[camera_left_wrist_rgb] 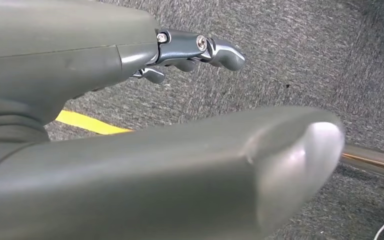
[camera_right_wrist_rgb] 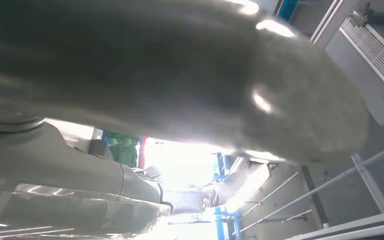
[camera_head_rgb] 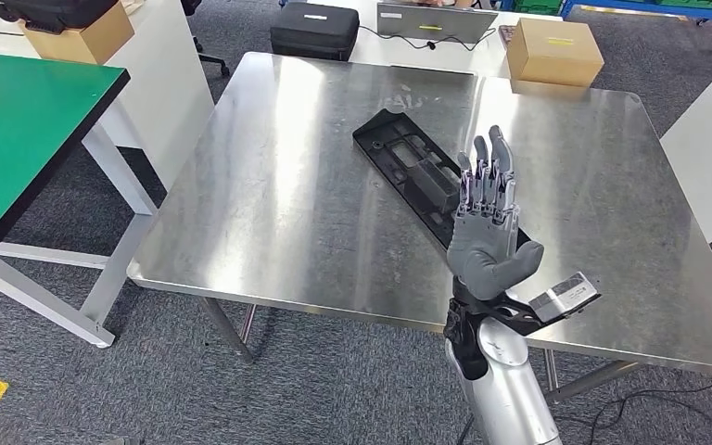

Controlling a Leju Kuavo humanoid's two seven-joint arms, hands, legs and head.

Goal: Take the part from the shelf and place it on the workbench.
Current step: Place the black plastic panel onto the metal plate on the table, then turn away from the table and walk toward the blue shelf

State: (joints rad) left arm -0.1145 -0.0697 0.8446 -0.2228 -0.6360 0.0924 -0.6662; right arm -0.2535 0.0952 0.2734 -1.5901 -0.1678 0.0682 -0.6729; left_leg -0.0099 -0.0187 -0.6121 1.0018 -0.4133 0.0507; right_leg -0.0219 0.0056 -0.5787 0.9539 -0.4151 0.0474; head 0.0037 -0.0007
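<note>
Your right hand [camera_head_rgb: 489,218] hovers spread, empty, above the part [camera_head_rgb: 419,173] lying on the workbench [camera_head_rgb: 269,204]; placing looks done, so withdraw.

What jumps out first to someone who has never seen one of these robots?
The robot's right hand, raised upright over the near edge of a shiny steel workbench, fingers straight and apart, holding nothing. Just behind it a long black plastic part lies diagonally on the metal top. At the far edge sits a cardboard box, and a green-topped table stands to the left.
</note>
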